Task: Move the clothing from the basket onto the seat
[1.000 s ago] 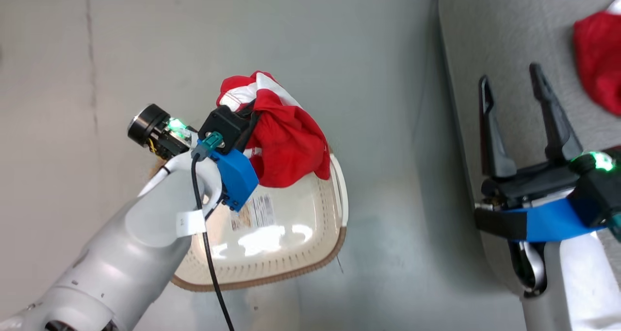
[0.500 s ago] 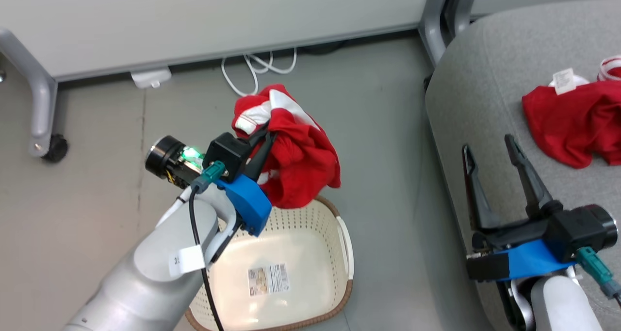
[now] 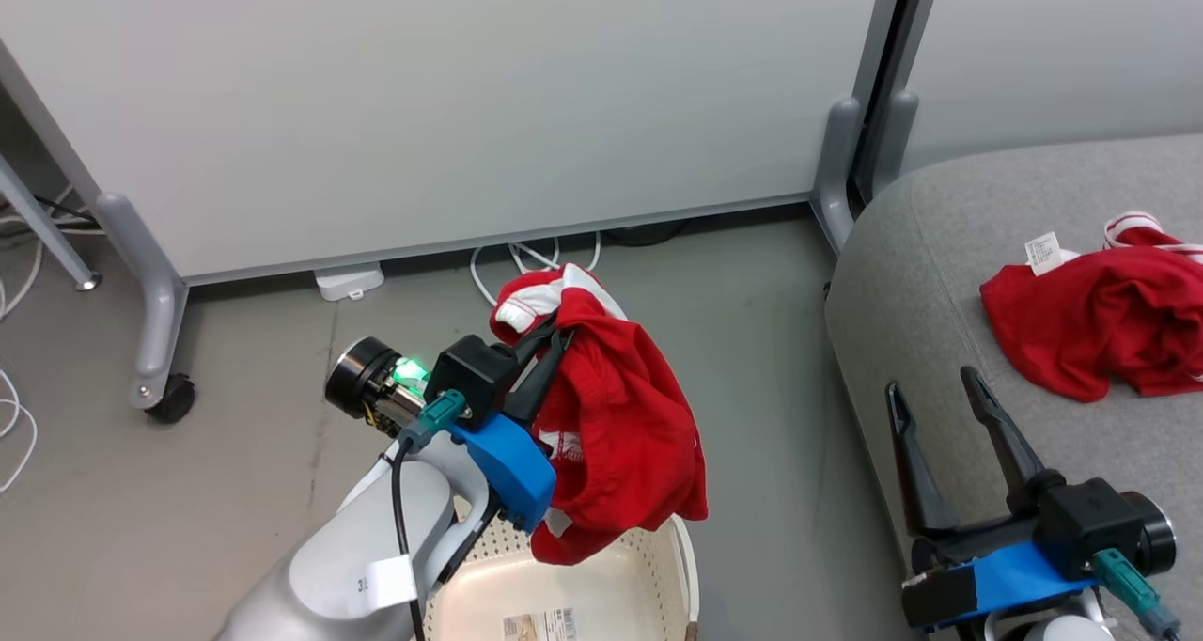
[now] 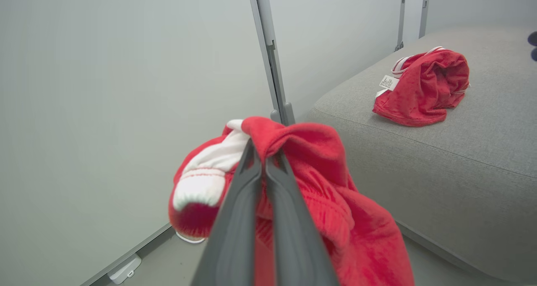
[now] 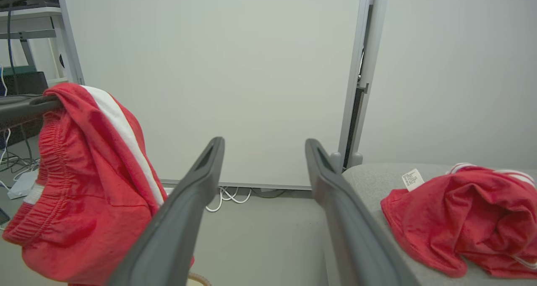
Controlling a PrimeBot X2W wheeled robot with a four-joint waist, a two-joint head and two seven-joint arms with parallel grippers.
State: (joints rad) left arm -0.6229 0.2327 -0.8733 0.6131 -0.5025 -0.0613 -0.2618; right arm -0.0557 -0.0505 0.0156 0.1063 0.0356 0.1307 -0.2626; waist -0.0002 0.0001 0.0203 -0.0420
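Over basket (image 3: 648,570), L claw (image 3: 553,338) grips red garment (image 3: 620,434) w/ white trim.

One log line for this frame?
left gripper: shut on red garment, over basket | right gripper: open, empty | second garment: on sofa

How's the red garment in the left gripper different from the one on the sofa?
The held garment hangs from the left gripper over the basket; the sofa garment lies crumpled on the sofa. The sofa garment shows a white tag; the held garment, none. Both are red with white trim.
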